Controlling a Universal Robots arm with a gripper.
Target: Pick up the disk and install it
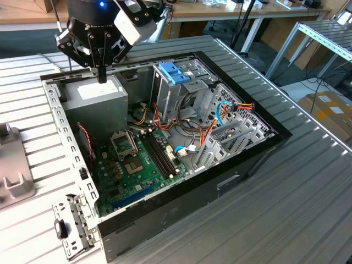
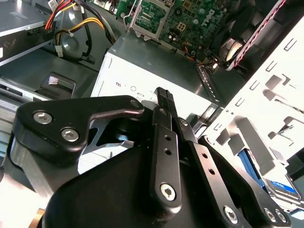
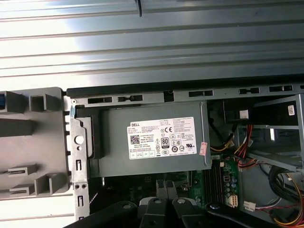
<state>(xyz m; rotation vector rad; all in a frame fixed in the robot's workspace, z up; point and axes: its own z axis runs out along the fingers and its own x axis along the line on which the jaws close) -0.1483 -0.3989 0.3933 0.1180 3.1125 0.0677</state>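
Note:
My gripper (image 1: 102, 76) hangs just above the grey power supply (image 1: 99, 92) in the back left corner of the open computer case (image 1: 242, 159). Its fingers are shut together with nothing between them; they also show in both wrist views (image 2: 164, 93) (image 3: 164, 191). A piece of the disk (image 2: 283, 186), with a bright blue edge and a blue-and-silver face, peeks out from behind a pale grey slotted holder (image 2: 266, 118) in the second wrist view. Most of the disk is hidden there.
A light-blue bracket (image 1: 175, 71) tops the drive cage at the back of the case. The motherboard (image 1: 137, 165) and loose cables (image 1: 231, 107) lie inside. A grey holder (image 1: 11, 176) stands on the slatted table (image 1: 297, 209) at the exterior view's left.

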